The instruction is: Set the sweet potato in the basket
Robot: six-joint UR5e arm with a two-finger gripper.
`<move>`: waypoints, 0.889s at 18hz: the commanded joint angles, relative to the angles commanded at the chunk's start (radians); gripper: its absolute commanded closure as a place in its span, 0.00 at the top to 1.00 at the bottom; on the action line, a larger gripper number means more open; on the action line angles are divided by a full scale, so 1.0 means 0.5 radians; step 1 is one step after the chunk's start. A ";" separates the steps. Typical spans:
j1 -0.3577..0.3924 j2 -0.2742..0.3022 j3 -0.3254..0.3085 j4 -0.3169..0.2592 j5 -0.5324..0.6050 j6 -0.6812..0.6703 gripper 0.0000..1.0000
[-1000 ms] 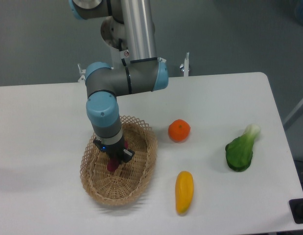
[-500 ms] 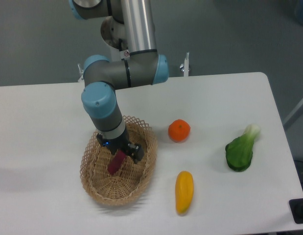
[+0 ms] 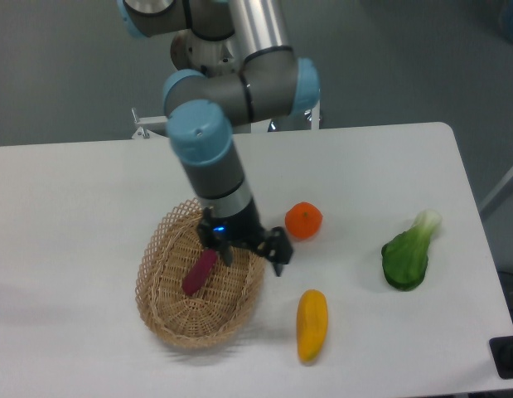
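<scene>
Sweet potato point(image 3: 200, 271): lying in basket point(image 3: 161, 311). End effector point(image 3: 252, 254): spread wide, empty. You are clearing the rim; swing right.

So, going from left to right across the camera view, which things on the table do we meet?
basket → sweet potato inside it → claw → orange fruit → green leafy vegetable

Arm descends from the rear edge of the table, forearm angled forward. Gripper point(image 3: 252, 253) points downward, tilted toward the right edge. Fingers point(image 3: 278, 256) appear spread apart and empty, though dark against shadow.
</scene>
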 joint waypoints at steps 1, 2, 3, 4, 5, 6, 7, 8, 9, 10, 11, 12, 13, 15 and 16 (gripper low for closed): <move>0.052 0.000 0.046 -0.037 -0.003 0.061 1.00; 0.113 0.003 0.083 -0.101 -0.015 0.168 1.00; 0.172 0.003 0.117 -0.165 -0.021 0.294 1.00; 0.212 0.006 0.157 -0.223 -0.028 0.404 1.00; 0.255 0.006 0.200 -0.273 -0.034 0.496 1.00; 0.295 0.006 0.246 -0.325 -0.037 0.579 1.00; 0.322 0.006 0.304 -0.422 -0.040 0.656 1.00; 0.341 0.006 0.356 -0.560 -0.040 0.751 1.00; 0.383 0.009 0.399 -0.671 -0.043 0.886 1.00; 0.417 0.012 0.436 -0.751 -0.046 1.021 1.00; 0.445 0.021 0.451 -0.788 -0.049 1.128 1.00; 0.482 0.021 0.452 -0.801 -0.058 1.199 1.00; 0.519 0.031 0.452 -0.801 -0.092 1.251 1.00; 0.592 0.061 0.455 -0.804 -0.187 1.365 1.00; 0.620 0.064 0.449 -0.816 -0.202 1.438 1.00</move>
